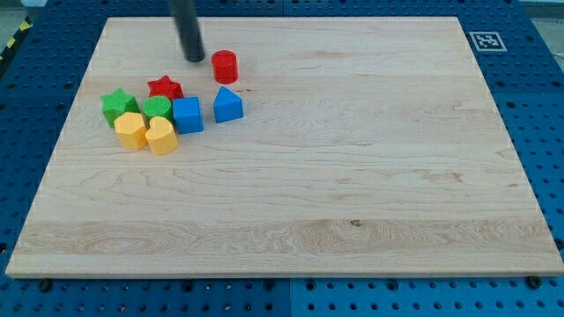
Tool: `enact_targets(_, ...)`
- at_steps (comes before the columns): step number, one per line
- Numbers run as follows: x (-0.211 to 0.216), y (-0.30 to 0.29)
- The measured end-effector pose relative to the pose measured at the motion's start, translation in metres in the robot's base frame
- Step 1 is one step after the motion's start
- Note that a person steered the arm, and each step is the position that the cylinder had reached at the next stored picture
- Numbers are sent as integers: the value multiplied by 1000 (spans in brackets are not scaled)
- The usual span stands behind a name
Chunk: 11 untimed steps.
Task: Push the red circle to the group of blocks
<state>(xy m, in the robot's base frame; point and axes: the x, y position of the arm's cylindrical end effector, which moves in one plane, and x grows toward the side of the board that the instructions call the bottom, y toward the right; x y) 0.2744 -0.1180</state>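
Note:
The red circle (225, 65) stands on the wooden board near the view's top left, apart from the other blocks. My tip (194, 58) is just to its left, a small gap away, not touching it. Below lies the group: a red star (165, 88), a green star (117, 105), a green block (158, 109), a blue cube (187, 114), a yellow hexagon-like block (131, 129) and a yellow heart-like block (161, 137), all close together. A blue triangle (227, 105) sits just right of the blue cube, directly below the red circle.
The wooden board (352, 176) lies on a blue pegboard table (546, 106). A black-and-white marker tag (486, 40) is at the board's top right corner.

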Motion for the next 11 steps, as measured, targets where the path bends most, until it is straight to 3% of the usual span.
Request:
enact_targets(1,-8,70)
enact_targets(3,5,40)
enact_targets(7,75,38)
enact_targets(11,107,26)
